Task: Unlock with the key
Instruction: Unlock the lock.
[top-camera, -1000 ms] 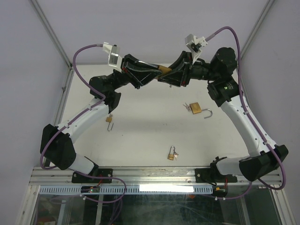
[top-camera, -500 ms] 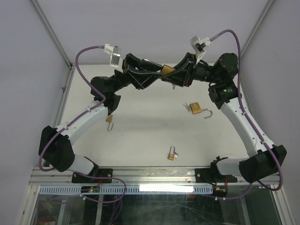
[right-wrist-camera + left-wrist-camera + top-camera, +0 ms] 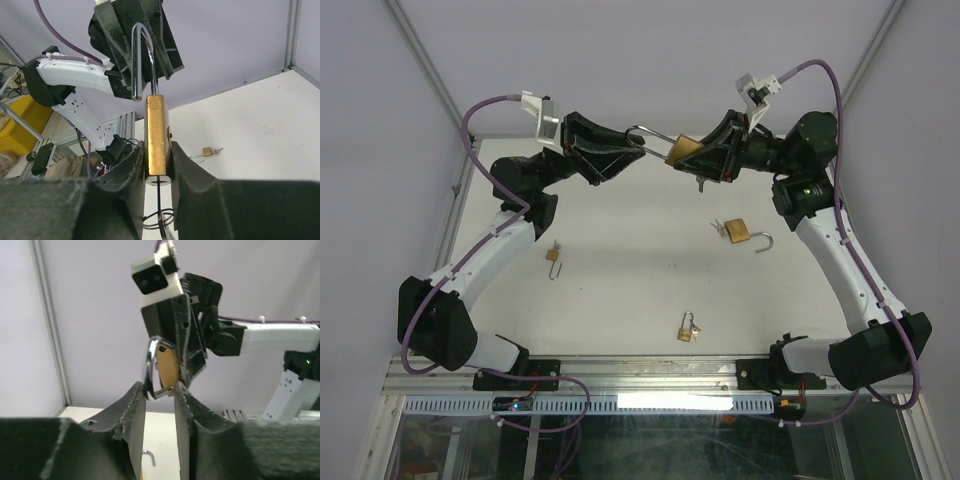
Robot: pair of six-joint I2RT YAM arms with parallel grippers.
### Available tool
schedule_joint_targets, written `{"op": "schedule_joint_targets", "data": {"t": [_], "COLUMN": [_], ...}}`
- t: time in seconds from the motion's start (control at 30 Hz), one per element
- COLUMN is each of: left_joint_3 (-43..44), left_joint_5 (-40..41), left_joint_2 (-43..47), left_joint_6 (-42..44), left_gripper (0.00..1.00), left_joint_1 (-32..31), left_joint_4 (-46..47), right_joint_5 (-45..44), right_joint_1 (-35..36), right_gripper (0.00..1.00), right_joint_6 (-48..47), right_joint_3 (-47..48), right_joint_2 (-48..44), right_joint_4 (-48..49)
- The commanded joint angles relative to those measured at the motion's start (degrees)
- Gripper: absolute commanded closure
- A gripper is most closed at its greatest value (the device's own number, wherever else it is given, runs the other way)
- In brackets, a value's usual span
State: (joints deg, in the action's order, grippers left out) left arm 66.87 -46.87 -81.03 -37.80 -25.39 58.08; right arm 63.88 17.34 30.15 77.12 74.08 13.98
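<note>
Padlock (image 3: 684, 149): a brass one, held up in the air over the far part of the table, between the two arms. The right gripper (image 3: 156, 152) has its fingers clamped on the flat sides of the brass body, which stands upright between them in the right wrist view. The shackle (image 3: 134, 65) is out: its long leg goes into the body, while its short leg ends free, just beside the top of the body. A key (image 3: 700, 184) sticks out of the underside, with a wire ring (image 3: 159, 218) hanging on it.

The left gripper (image 3: 159, 392) faces the right one from the other side. Its fingers stand a little apart, and the bend of the shackle sits right at their tips, touching one of them. Whether they pinch it I cannot tell.

Below, the table (image 3: 620, 290) is a plain white sheet with faint scuffs. Three more locks lie on it, well apart from each other. A large padlock (image 3: 740, 234) with its shackle swung open lies under the right arm, a small padlock (image 3: 552, 255) lies near the left arm, and a keyed padlock (image 3: 687, 330) lies toward the near edge. A metal rail (image 3: 650, 372) runs along that edge, where both arm bases are bolted. Pale grey-lilac walls (image 3: 650, 50) close the back and sides, with metal posts (image 3: 430, 75) in the corners. Purple cables (image 3: 480, 115) loop from the arms to the wrist cameras.
</note>
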Motion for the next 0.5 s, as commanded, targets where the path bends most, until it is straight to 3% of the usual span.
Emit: {"op": "schedule_joint_targets", "data": {"t": [0.0, 0.23, 0.33, 0.47], "left_joint_3": [2.75, 5.57, 6.17, 7.15], "left_joint_5": [-6.00, -9.37, -10.96, -13.81], "left_joint_2": [2.78, 1.01, 0.67, 0.05], "left_joint_6": [4.61, 3.13, 2.80, 3.36], "left_gripper": [0.63, 0.75, 0.73, 0.88], "left_joint_1": [0.19, 0.78, 0.78, 0.78], "left_joint_4": [3.01, 3.73, 3.77, 2.85], "right_joint_5": [-0.19, 1.78, 2.03, 1.56], "right_joint_1": [-0.64, -0.55, -0.51, -0.60], "right_gripper": [1.00, 1.00, 1.00, 1.00], "right_joint_6": [0.54, -0.87, -1.26, -1.27], "right_joint_3": [1.60, 2.77, 2.77, 2.66], "right_joint_2": [-2.61, -2.62, -2.72, -2.65], "right_joint_4": [2.44, -1.89, -2.49, -2.93]}}
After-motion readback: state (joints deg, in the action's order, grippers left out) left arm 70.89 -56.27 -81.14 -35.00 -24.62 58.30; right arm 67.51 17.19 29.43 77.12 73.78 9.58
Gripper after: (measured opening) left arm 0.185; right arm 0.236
